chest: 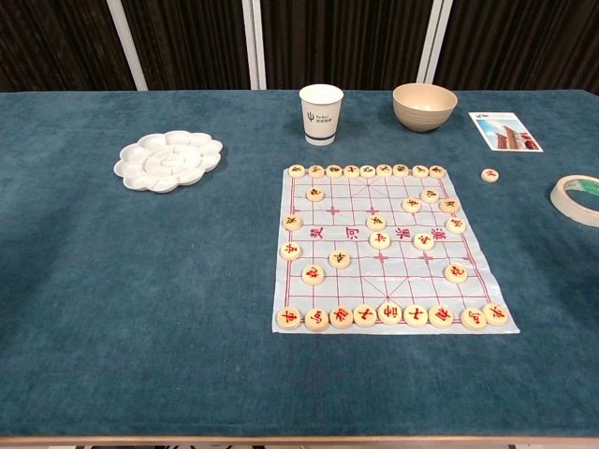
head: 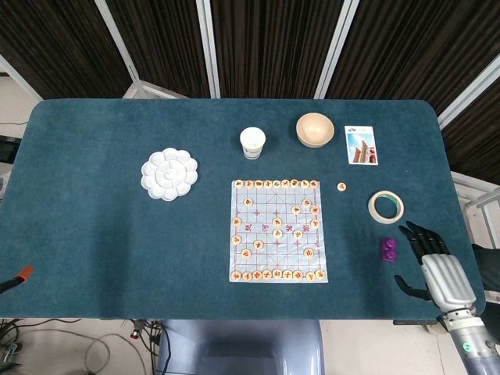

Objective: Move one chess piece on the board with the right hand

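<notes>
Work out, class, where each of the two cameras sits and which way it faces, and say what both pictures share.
Head view: high above the table's near edge, looking steeply down; shows the right hand beside the purple object.
Chest view: low at the near edge, looking forward across the table; no part of the robot shows.
Shared: chess board, paper cup, bowl, palette.
</notes>
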Available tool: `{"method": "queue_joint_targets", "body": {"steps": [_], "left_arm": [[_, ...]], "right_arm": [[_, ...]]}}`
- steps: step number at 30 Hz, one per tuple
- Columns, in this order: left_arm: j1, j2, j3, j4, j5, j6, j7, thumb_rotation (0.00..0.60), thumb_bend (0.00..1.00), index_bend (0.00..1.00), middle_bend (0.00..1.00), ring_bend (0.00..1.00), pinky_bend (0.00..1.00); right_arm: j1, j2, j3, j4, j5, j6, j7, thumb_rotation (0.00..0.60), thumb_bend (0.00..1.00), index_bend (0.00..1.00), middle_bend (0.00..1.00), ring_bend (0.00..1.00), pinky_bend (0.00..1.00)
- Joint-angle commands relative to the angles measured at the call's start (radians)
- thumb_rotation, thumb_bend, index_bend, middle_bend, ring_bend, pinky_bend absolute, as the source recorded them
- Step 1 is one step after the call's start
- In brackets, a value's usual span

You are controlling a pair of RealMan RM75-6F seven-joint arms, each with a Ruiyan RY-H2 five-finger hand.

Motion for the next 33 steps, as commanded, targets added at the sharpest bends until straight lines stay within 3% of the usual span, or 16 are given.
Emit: {"method": "queue_joint_targets", "body": {"steps": [1,8,15,22,33], "left_arm": [[0.001,0.000,-0.001,0.000,-0.001,0.001,0.001,0.600,0.00,0.05,0.00,0.00,0.00],[-0.003,-0.004,0.000,0.003,-0.002,-0.005,0.005,0.600,0.00,0.05,0.00,0.00,0.00],[-0.003,-0.003,-0.002,0.005,-0.007,-0.007,0.000,0.600,0.00,0.05,0.00,0.00,0.00],[-0.006,-0.002,-0.004,0.008,-0.014,-0.015,-0.003,0.600,0.00,0.05,0.00,0.00,0.00],[-0.006,-0.001,-0.005,0.009,-0.014,-0.015,-0.007,0.600,0.00,0.05,0.00,0.00,0.00]], "right_arm": [[0.121,0.038,0.061,-0.066,0.138,-0.162,-0.024,0.600,0.38,0.03,0.00,0.00,0.08],[0.241,-0.027,0.124,-0.109,0.328,-0.240,-0.228,0.600,0.38,0.07,0.00,0.00,0.07],[0.355,-0.139,0.157,-0.135,0.493,-0.251,-0.400,0.600,0.38,0.12,0.00,0.00,0.07],[0.451,-0.248,0.162,-0.125,0.618,-0.225,-0.542,0.600,0.38,0.17,0.00,0.00,0.07],[0.567,-0.420,0.152,-0.069,0.722,-0.162,-0.706,0.600,0.38,0.25,0.00,0.00,0.07]]}}
